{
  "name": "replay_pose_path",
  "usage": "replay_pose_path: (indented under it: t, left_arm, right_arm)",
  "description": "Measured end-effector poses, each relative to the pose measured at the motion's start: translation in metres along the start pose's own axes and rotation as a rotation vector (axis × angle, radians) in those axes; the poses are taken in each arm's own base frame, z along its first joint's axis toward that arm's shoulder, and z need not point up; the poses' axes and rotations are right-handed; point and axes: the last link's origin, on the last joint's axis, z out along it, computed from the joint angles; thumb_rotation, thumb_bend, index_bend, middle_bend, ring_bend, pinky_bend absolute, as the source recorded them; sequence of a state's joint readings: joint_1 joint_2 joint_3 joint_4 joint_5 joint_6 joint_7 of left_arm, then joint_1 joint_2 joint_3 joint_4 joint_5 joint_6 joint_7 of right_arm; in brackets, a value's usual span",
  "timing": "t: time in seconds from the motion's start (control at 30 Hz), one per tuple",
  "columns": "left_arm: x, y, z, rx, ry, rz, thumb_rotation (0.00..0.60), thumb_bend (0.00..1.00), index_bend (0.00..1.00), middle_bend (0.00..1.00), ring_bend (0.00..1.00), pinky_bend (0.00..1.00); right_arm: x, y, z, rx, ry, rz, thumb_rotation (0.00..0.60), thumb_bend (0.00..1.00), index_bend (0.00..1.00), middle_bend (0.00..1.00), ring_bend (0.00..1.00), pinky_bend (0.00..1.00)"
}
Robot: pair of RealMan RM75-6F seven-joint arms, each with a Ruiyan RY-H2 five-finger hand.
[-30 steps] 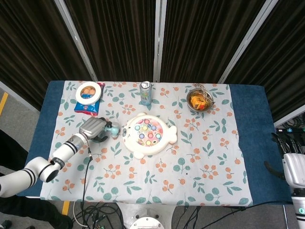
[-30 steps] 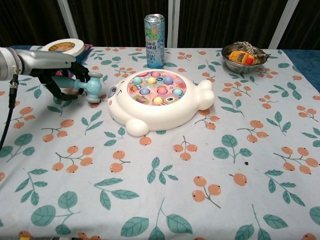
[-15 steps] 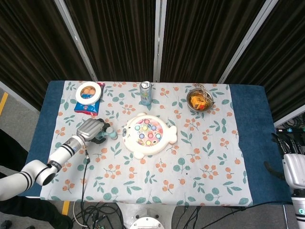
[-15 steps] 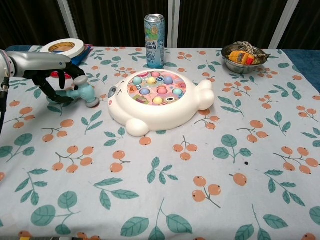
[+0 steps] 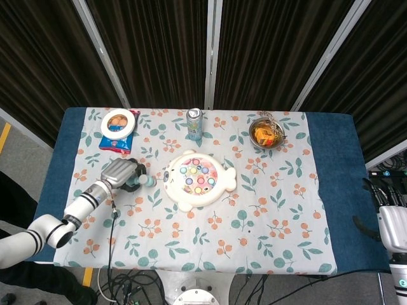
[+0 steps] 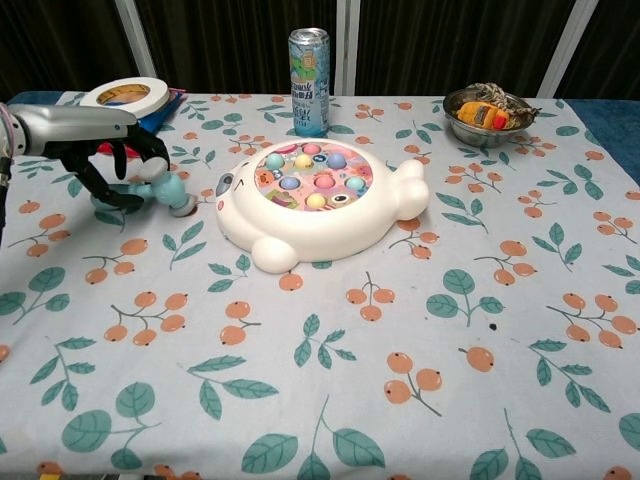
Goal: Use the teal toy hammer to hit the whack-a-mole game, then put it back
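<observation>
The teal toy hammer lies low on the tablecloth left of the game, its head pointing at the game. My left hand wraps its dark fingers around the handle, hiding most of it; the same hand shows in the head view. The white fish-shaped whack-a-mole game with coloured buttons sits mid-table, also seen as the game from above. A short gap separates the hammer head from the game. My right hand hangs off the table's right edge, holding nothing, fingers apart.
A tall drink can stands behind the game. A metal bowl with food sits at the back right. A white tape roll rests on a blue packet at the back left, just behind my left hand.
My left hand has kept the hammer low beside the game, shifting only slightly. The right hand has not moved.
</observation>
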State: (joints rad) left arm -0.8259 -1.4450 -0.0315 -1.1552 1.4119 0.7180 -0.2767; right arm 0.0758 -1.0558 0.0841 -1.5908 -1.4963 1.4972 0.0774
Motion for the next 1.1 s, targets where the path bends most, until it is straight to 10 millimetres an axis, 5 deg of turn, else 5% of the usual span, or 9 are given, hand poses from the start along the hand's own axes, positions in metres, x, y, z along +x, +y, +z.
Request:
replay_pose_path:
  t: [0.43, 0.57, 0.7, 0.9, 1.1]
  left_arm:
    - [0.001, 0.001, -0.001, 0.0, 0.006, -0.004, 0.6, 0.32, 0.33, 0.42, 0.23, 0.39]
    - [0.005, 0.001, -0.006, -0.01, 0.041, -0.027, 0.6, 0.31, 0.17, 0.26, 0.11, 0.21]
    - [0.015, -0.001, -0.014, -0.021, 0.106, -0.06, 0.6, 0.31, 0.14, 0.16, 0.03, 0.09]
    - [0.039, -0.027, -0.047, 0.036, 0.269, -0.139, 0.6, 0.27, 0.14, 0.16, 0.03, 0.09]
    - [0.045, -0.066, -0.101, 0.208, 0.458, -0.113, 0.6, 0.25, 0.18, 0.18, 0.03, 0.08]
  right_arm:
    - [0.0, 0.001, -0.001, -0.001, 0.003, 0.002, 0.6, 0.18, 0.1, 0.24, 0.06, 0.11]
    - [0.001, 0.001, 0.0, 0.001, 0.005, 0.0, 0.6, 0.18, 0.1, 0.24, 0.06, 0.11]
    - [0.002, 0.001, 0.0, 0.0, 0.007, -0.001, 0.6, 0.18, 0.1, 0.24, 0.06, 0.11]
    - [0.003, 0.003, 0.003, 0.004, 0.01, 0.018, 0.6, 0.18, 0.1, 0.24, 0.06, 0.11]
    - [0.002, 0.006, 0.012, 0.024, -0.016, 0.084, 0.6, 0.18, 0.1, 0.22, 0.05, 0.1]
